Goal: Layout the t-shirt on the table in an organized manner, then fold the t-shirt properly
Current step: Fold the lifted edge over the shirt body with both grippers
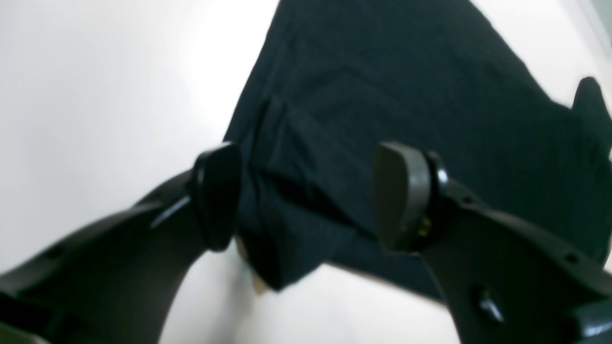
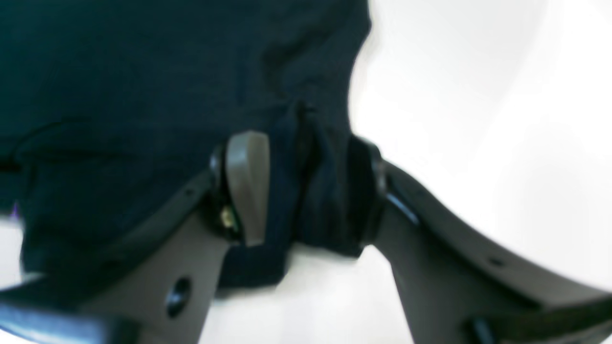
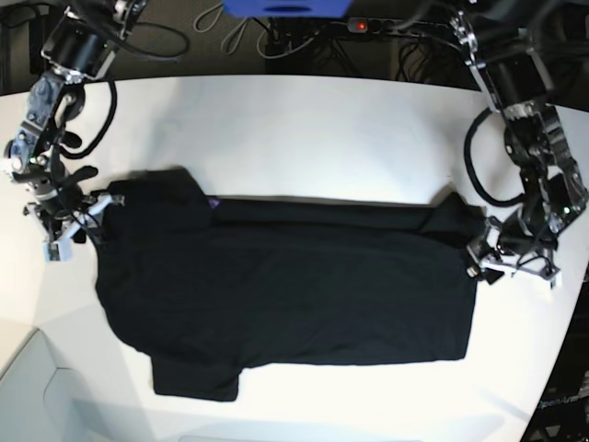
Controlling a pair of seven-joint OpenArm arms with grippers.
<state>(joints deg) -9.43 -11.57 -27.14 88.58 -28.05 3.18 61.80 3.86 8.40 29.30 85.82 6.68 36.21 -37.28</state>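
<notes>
Meanwhile, both grippers stand with jaws spread: the left gripper [image 1: 306, 196] straddles one bunched edge of the black t-shirt [image 3: 285, 285], the right gripper [image 2: 306, 191] the opposite edge, as the shirt lies stretched across the white table [image 3: 322, 129].

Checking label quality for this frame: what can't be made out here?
- Left wrist view: motion blur; whether the left gripper, jaws apart, touches the t-shirt is unclear.
- Right wrist view: blurred; cloth bunches between the right gripper jaws, contact uncertain.
- Base view: shirt's purple print too small to read; table cut off by frame edges.
</notes>
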